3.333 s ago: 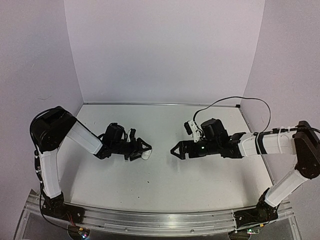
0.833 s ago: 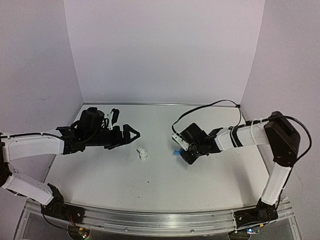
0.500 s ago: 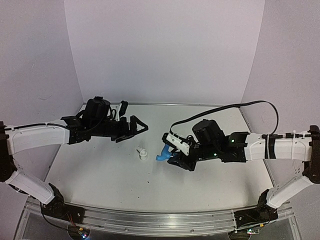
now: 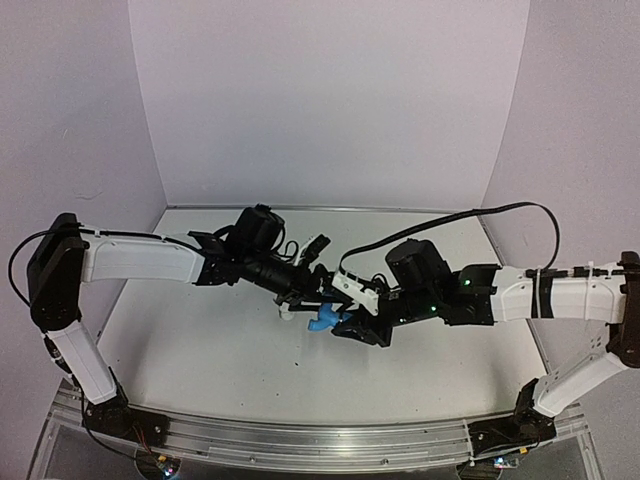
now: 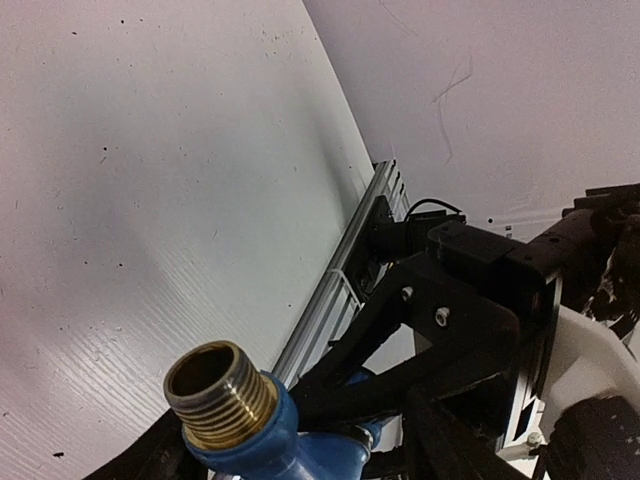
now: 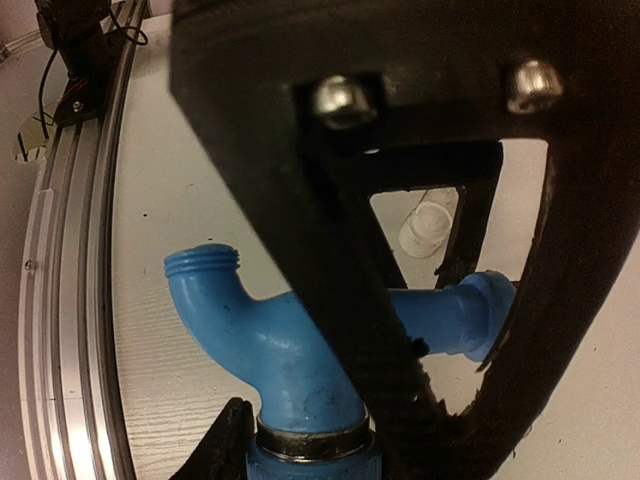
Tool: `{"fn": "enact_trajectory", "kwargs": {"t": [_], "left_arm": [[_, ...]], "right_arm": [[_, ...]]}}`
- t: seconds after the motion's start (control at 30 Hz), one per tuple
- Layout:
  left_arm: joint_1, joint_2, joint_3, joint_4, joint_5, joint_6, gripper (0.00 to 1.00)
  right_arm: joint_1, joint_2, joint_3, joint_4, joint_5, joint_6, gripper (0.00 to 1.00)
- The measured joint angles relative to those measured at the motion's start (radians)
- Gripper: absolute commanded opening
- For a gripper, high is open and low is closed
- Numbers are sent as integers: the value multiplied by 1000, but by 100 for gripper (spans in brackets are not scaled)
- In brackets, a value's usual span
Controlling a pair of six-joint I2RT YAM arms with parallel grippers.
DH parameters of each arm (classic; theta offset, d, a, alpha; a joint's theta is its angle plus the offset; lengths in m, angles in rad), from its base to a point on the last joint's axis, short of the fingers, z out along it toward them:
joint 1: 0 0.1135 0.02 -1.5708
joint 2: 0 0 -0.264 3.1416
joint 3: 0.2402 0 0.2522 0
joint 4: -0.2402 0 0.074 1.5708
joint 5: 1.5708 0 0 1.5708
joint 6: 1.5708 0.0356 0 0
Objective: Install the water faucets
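1. The right gripper [image 4: 352, 322] is clamped on the blue tap [image 4: 322, 319], holding it low over the middle of the table.
2. The left gripper [image 4: 308, 290] crowds the tap from the left. Its jaws are partly open; whether they are closing cannot be told.
3. The white fitting [image 6: 428, 226] sits loose on the table just left of the tap.
4. The step appears to be handing the tap from the right gripper to the left. Next, the left gripper likely closes on the tap and the right lets go.
5. The white table [image 4: 200, 350] is backed by plain lilac walls [image 4: 320, 100].

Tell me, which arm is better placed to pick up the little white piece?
Probably left: the left end effector sits beside the white fitting, while the right end effector is occupied gripping the blue tap.
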Motion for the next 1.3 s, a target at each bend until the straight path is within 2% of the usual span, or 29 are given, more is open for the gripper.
{"fn": "enact_trajectory", "kwargs": {"t": [0.13, 0.27, 0.33, 0.37, 0.43, 0.5, 0.53, 0.67, 0.7, 0.87, 0.97, 1.1, 1.17, 1.3], "left_arm": [[3, 0, 0, -1, -10, 0, 47], [6, 1, 1, -2, -19, -5, 24], [5, 3, 9, 3, -23, -15, 13], [4, 4, 13, 6, -28, -19, 9], [-1, 4, 13, 11, -46, -23, 1], [-4, 3, 13, 15, -70, -25, 0], [-5, 2, 13, 16, -90, -35, 0], [9, -5, 10, 15, -205, -118, 0], [17, -6, 5, 15, -226, -153, 0], [55, -11, -29, 15, -286, -322, 0], [70, -28, -60, 13, -311, -413, 0], [71, -48, -81, 13, -316, -499, 0], [71, -50, -82, 14, -311, -522, 0], [71, -51, -82, 14, -289, -549, 0]], "right_arm": [[8, -3, 0, 3, 4, 0, 0], [12, -12, 0, 3, 11, 1, 0], [14, -22, -9, 10, 23, 1, 6], [15, -26, -15, 13, 29, 1, 14], [15, -33, -24, 18, 40, 3, 37], [17, -34, -32, 34, 66, 12, 64], [19, -34, -35, 43, 89, 27, 74], [20, -33, -36, 93, 192, 118, 94], [20, -31, -35, 106, 213, 143, 97], [52, 12, -23, 162, 334, 175, 98], [117, 20, -40, 214, 412, 90, 98], [221, 41, -71, 352, 524, -82, 92], [252, 70, -70, 410, 559, -159, 84], [270, 175, -25, 470, 645, -292, 52]]}}
